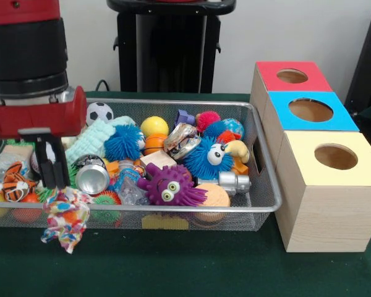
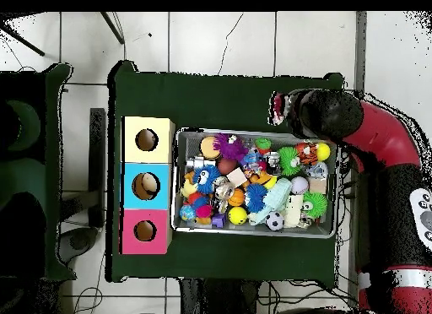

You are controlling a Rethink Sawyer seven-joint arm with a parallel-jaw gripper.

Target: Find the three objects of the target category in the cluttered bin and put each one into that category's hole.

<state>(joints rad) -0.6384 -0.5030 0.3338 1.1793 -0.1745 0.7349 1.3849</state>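
Patterned cloth (image 1: 65,218) hangs in the air in front of the wire bin, just below the gripper (image 1: 52,171); its jaws seem to pinch it. Three holed boxes (image 1: 324,185) stand close together, beyond the bin.

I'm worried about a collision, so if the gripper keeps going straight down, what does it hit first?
Probably the green table top in front of the wire-mesh bin; depth is unclear.

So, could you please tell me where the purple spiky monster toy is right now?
In the front view, the purple spiky monster toy lies in the wire mesh bin against its near wall, middle-right, between the crushed silver can and an orange sponge-like disc.
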